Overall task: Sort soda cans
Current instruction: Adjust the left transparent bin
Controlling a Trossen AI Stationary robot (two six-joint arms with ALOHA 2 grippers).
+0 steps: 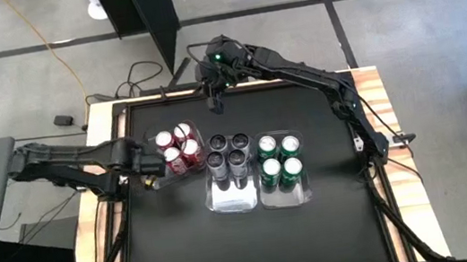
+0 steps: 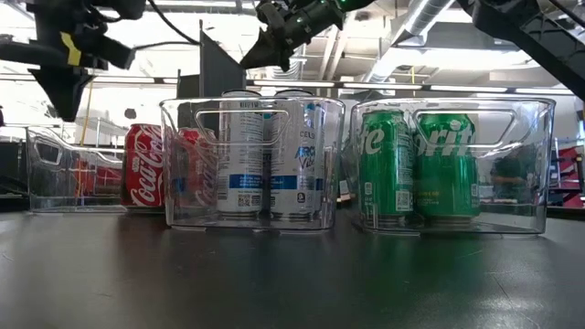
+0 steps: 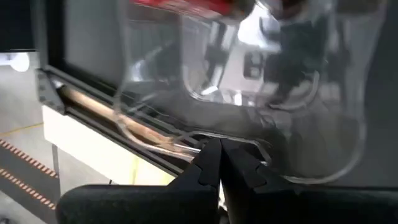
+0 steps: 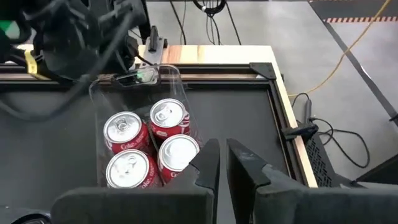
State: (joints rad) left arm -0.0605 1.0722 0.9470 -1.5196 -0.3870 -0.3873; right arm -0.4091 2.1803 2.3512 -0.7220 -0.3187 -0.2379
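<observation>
Before me lies a black table top [image 1: 187, 255] with a pale wooden rim, bearing three clear plastic rectangular bins [image 1: 235, 199] side by side.

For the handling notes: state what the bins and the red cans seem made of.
Bins: apparently clear, glossy, rigid plastic; the cans show through their walls. Red cans: probably thin metal, going by the bright silvery tops with pull tabs and the glossy red printed sides.

The red cans [image 1: 178, 148] stood left of the silver-grey cans [image 1: 227, 151]. The green cans [image 1: 279, 159] stood right of them, on my black table [image 1: 320, 237].
</observation>
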